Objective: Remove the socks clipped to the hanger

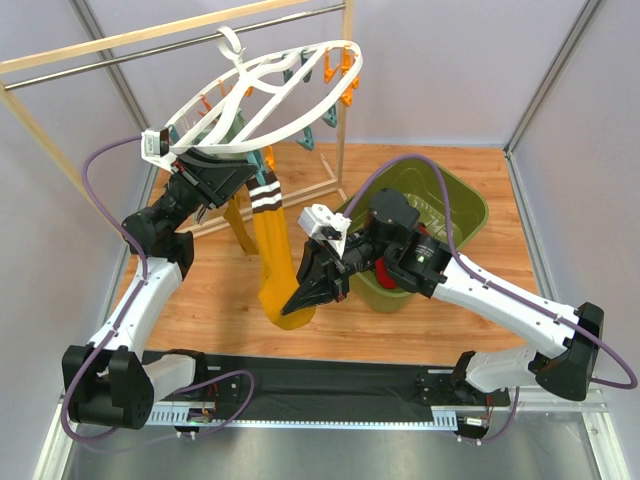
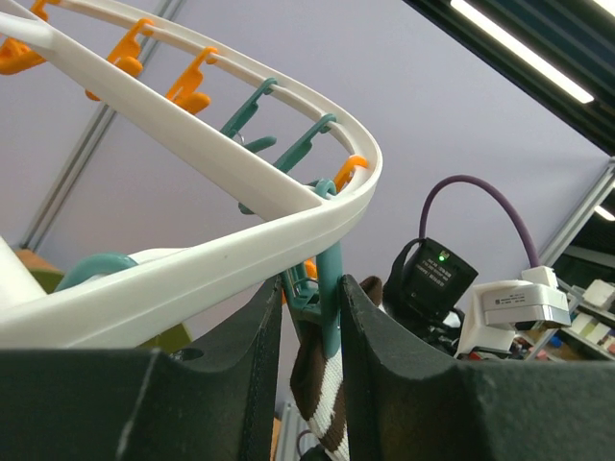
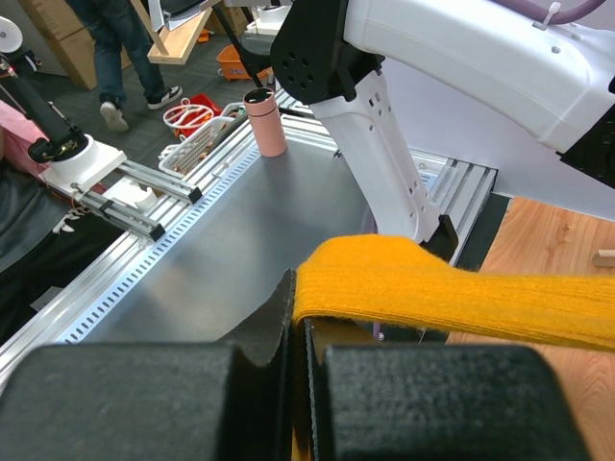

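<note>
One white hanger (image 2: 231, 245) hangs tilted from the rail (image 1: 120, 42) by its hook. Green bin (image 1: 470, 215) stands on the wood floor to the right. Mustard sock (image 1: 275, 265) with a striped cuff dangles from a teal clip (image 2: 332, 288) under the hanger's near rim. My right claw (image 1: 310, 295) is clamped tight on the sock's toe end. My left claw (image 2: 309, 288) brackets that clip, fingers narrowly apart; I cannot tell whether they press it.

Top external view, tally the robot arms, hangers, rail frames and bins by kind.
White and black robot arms: 2
White plastic oval drying hanger: 1
Wooden and metal rail frame: 1
Olive green plastic bin: 1
Total: 5
</note>
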Tool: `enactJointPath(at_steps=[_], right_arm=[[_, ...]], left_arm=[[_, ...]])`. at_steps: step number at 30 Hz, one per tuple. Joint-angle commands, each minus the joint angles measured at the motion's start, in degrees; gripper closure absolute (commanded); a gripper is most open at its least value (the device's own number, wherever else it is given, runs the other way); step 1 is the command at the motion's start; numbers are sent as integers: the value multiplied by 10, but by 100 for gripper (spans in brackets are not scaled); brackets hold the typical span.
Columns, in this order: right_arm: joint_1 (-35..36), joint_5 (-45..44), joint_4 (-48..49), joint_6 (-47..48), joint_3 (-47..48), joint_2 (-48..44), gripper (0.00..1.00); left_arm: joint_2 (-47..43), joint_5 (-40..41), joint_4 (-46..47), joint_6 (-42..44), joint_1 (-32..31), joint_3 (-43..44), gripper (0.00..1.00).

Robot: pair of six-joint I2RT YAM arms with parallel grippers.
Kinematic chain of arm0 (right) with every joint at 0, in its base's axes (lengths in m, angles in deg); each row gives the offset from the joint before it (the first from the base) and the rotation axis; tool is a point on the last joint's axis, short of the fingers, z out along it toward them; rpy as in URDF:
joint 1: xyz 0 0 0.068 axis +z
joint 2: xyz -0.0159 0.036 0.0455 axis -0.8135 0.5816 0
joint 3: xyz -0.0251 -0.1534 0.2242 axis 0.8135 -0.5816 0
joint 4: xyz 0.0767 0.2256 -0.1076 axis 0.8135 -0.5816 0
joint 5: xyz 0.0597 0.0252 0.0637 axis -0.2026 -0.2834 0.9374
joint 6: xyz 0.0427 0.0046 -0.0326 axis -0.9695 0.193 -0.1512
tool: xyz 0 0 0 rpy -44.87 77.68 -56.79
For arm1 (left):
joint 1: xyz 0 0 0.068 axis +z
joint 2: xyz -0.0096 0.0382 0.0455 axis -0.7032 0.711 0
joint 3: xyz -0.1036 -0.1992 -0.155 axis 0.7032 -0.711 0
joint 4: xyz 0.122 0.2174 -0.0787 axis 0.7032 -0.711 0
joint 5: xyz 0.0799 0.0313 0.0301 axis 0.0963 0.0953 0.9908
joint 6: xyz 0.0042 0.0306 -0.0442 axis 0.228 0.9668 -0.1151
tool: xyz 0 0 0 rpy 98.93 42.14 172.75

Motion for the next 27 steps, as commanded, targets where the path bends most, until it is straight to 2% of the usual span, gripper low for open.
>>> enactJointPath(at_steps=[1, 8, 10, 13, 14, 16, 17, 18, 21, 27], right_arm=[[7, 15, 15, -6, 9, -4, 100], [7, 15, 14, -5, 7, -4, 100], [7, 15, 14, -5, 7, -5, 100], [7, 15, 11, -2, 7, -8, 100], [6, 8, 10, 3, 7, -10, 100], [7, -10, -6, 14, 7, -16, 100], [6, -47, -16, 31, 5, -23, 100], [6, -69, -32, 40, 4, -26, 100], [5, -137, -85, 74, 1, -34, 100], [5, -208, -94, 93, -26, -50, 100]], left_arm=[[0, -3, 137, -9, -2, 30, 77], [5, -4, 139, -17, -2, 36, 95], [5, -5, 140, -20, -2, 36, 95], [3, -7, 136, -22, -2, 37, 86], [3, -7, 132, -21, -2, 36, 76], [1, -13, 110, -12, -2, 34, 63], [-5, -17, 100, -8, -2, 33, 50], [-7, -19, 77, -3, -2, 32, 47], [-26, -35, 3, 35, -2, 28, 43], [-72, -45, -175, 149, -2, 38, 37]])
